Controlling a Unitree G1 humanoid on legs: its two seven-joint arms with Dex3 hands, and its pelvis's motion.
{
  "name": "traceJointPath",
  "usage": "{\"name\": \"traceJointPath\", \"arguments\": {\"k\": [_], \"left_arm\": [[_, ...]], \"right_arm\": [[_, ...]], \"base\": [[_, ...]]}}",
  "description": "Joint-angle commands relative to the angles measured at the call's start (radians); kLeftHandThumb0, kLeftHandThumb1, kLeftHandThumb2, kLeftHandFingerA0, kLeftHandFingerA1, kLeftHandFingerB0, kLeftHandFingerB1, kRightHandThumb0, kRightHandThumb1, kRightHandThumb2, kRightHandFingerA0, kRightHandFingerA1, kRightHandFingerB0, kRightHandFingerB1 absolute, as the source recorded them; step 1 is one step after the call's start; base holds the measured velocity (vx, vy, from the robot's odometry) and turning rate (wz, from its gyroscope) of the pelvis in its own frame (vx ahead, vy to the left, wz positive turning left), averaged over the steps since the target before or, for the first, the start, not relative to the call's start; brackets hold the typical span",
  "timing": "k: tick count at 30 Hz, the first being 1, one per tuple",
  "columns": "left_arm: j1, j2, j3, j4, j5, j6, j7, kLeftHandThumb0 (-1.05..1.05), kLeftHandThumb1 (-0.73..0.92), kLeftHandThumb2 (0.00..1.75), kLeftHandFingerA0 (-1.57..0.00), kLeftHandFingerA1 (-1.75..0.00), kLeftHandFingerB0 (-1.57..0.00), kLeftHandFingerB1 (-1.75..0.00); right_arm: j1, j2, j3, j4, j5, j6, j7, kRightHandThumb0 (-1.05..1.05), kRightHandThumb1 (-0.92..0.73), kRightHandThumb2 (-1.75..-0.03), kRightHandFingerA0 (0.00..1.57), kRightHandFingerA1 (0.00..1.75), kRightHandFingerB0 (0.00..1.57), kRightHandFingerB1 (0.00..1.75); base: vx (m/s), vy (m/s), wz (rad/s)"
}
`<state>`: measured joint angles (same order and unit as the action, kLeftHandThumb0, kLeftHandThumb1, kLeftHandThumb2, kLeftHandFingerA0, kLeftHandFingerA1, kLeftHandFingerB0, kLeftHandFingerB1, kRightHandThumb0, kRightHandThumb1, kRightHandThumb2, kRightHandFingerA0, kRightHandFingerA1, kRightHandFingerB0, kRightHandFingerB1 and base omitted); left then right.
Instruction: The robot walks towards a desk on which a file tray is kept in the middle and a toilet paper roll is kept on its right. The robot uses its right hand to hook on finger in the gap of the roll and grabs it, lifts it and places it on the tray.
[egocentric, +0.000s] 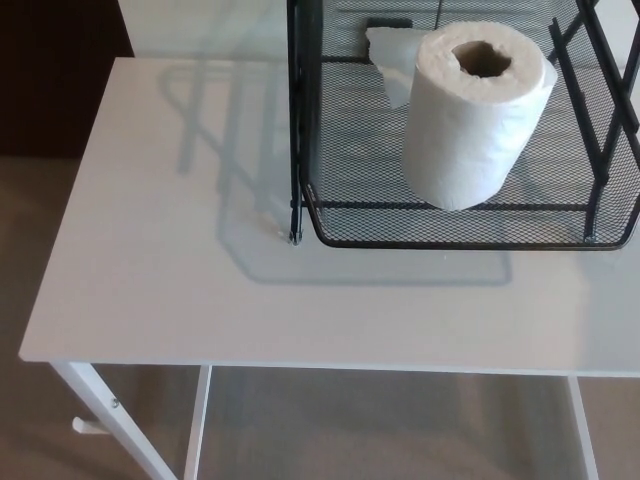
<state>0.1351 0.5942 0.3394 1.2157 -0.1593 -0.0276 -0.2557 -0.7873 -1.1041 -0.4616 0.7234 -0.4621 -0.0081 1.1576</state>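
Neither hand shows in the head view, so how far either one is open, and whether it holds anything, cannot be told. Nearest to the camera, in front of the file tray, lies the bare white top of the counter, with its white leg slanting down below the near edge. The tray itself is black wire mesh on thin posts, cut off by the picture's right and top edges. Inside the tray, just behind its front rim, the toilet paper roll stands upright on one end, its core hole facing up, so the placing looks done. Toward the tray's back a loose tail of paper lies on the mesh. The risks, as I judge them, are small but real: the roll sits close to the tray's front rim, so a knock to the counter or the tray's posts as the robot pulls away could tip it onto its side and let it roll against or over that low rim. The loose tail could also snag on the mesh or on a passing finger and drag the roll. No brand, label or writing can be read anywhere on the roll, the tray or the counter.
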Motion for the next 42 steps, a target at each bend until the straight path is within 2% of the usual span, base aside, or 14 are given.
{"name": "traceJointPath", "arguments": {"k": [1, 5, 6, 8, 10, 12, 14, 18, 19, 20, 24, 30, 31, 42], "left_arm": [[-0.008, 0.044, -0.020, -0.016, 0.034, -0.030, 0.007, -0.81, 0.81, 0.83, -0.41, -0.49, -0.20, -0.40], [0.000, 0.048, -0.035, 0.012, 0.054, -0.055, 0.012, -0.80, 0.92, 0.76, -0.39, -0.47, -0.23, -0.35], [0.009, 0.038, -0.009, 0.015, 0.025, -0.039, 0.003, -0.81, 0.75, 1.11, -0.29, -0.57, -0.17, -0.48], [0.018, 0.034, -0.013, 0.022, 0.032, -0.058, 0.008, -0.83, 0.92, 0.73, -0.33, -0.49, -0.22, -0.37], [0.023, 0.034, -0.017, 0.022, 0.035, -0.052, 0.008, -0.80, 0.75, 1.10, -0.25, -0.55, -0.15, -0.47], [0.013, 0.030, -0.020, 0.030, 0.037, -0.021, 0.028, -0.79, 0.92, 0.70, -0.36, -0.50, -0.25, -0.37], [0.007, 0.023, -0.027, 0.042, 0.048, -0.016, 0.056, -0.78, 0.92, 0.69, -0.40, -0.56, -0.29, -0.38], [-0.001, 0.023, -0.008, 0.048, 0.026, 0.018, 0.058, -0.78, 0.92, 0.67, -0.43, -0.55, -0.27, -0.38], [-0.002, 0.023, -0.008, 0.044, 0.024, 0.023, 0.054, -0.76, 0.71, 1.06, -0.40, -0.64, -0.21, -0.50], [-0.003, 0.019, -0.006, 0.039, 0.020, 0.034, 0.054, -0.78, 0.92, 0.67, -0.43, -0.57, -0.26, -0.37], [0.006, 0.017, -0.019, 0.038, 0.029, 0.004, 0.032, -0.76, 0.76, 1.10, -0.32, -0.65, -0.12, -0.48], [-0.013, 0.025, -0.024, 0.045, 0.025, 0.056, -0.003, -0.80, 0.79, 1.14, -0.27, -0.66, -0.07, -0.41], [-0.016, 0.025, -0.023, 0.044, 0.023, 0.065, 0.002, -0.81, 0.92, 0.77, -0.29, -0.63, -0.12, -0.32], [-0.007, 0.028, -0.031, 0.051, 0.027, 0.041, -0.004, -0.83, 0.80, 1.14, -0.27, -0.66, -0.08, -0.44]], "right_arm": [[0.922, 0.607, -0.531, 0.153, 0.148, -0.432, -1.297, -0.54, -0.71, -0.61, 0.38, 1.16, 0.27, 0.72], [0.895, 0.652, -0.494, 0.288, 0.238, -0.409, -1.281, -0.61, -0.72, -0.61, 0.33, 1.22, 0.24, 0.77], [0.874, 0.693, -0.523, 0.287, 0.290, -0.364, -1.222, -0.56, -0.54, -0.93, 0.64, 1.08, 0.24, 0.63], [0.899, 0.744, -0.442, 0.163, 0.176, -0.113, -1.221, -0.56, -0.84, -0.63, 0.18, 0.93, 0.10, 0.65], [0.926, 0.732, -0.385, 0.106, 0.147, 0.060, -1.014, -0.54, -0.88, -0.65, 0.39, 1.06, 0.11, 0.50], [0.747, 0.703, -0.675, 0.308, 0.462, 0.244, -1.041, -0.35, -0.67, -0.59, 0.67, 1.06, 0.41, 0.68], [0.703, 0.677, -0.659, 0.394, 0.485, 0.287, -1.014, -0.26, -0.65, -0.56, 0.33, 0.90, 0.48, 0.77], [0.654, 0.714, -0.664, 0.459, 0.528, 0.211, -0.989, -0.25, -0.59, -0.62, 0.31, 1.04, 0.42, 0.73], [0.657, 0.717, -0.635, 0.456, 0.507, 0.202, -0.919, -0.25, -0.59, -0.62, 0.31, 1.04, 0.42, 0.73], [0.662, 0.712, -0.640, 0.456, 0.505, 0.203, -0.917, -0.25, -0.59, -0.62, 0.31, 1.04, 0.42, 0.73], [0.660, 0.715, -0.653, 0.461, 0.498, 0.199, -0.919, -0.25, -0.59, -0.62, 0.31, 1.04, 0.42, 0.73], [0.655, 0.720, -0.670, 0.461, 0.490, 0.194, -0.926, -0.25, -0.59, -0.62, 0.31, 1.04, 0.42, 0.73], [0.655, 0.720, -0.672, 0.462, 0.489, 0.194, -0.927, -0.25, -0.59, -0.62, 0.31, 1.04, 0.42, 0.73], [0.652, 0.723, -0.689, 0.466, 0.482, 0.193, -0.940, -0.25, -0.59, -0.62, 0.31, 1.04, 0.42, 0.73]], "base": [[0.00, 0.000, 0.00], [0.00, 0.000, 0.00], [0.00, 0.000, 0.00], [0.00, 0.000, 0.00], [0.00, 0.000, 0.00], [0.00, 0.000, 0.00], [0.00, 0.000, 0.00], [0.00, 0.000, 0.00], [0.00, 0.000, 0.00], [0.00, 0.000, 0.00], [0.00, 0.000, 0.00], [0.00, 0.000, 0.00], [0.00, 0.000, 0.00], [0.00, 0.000, 0.00]]}}
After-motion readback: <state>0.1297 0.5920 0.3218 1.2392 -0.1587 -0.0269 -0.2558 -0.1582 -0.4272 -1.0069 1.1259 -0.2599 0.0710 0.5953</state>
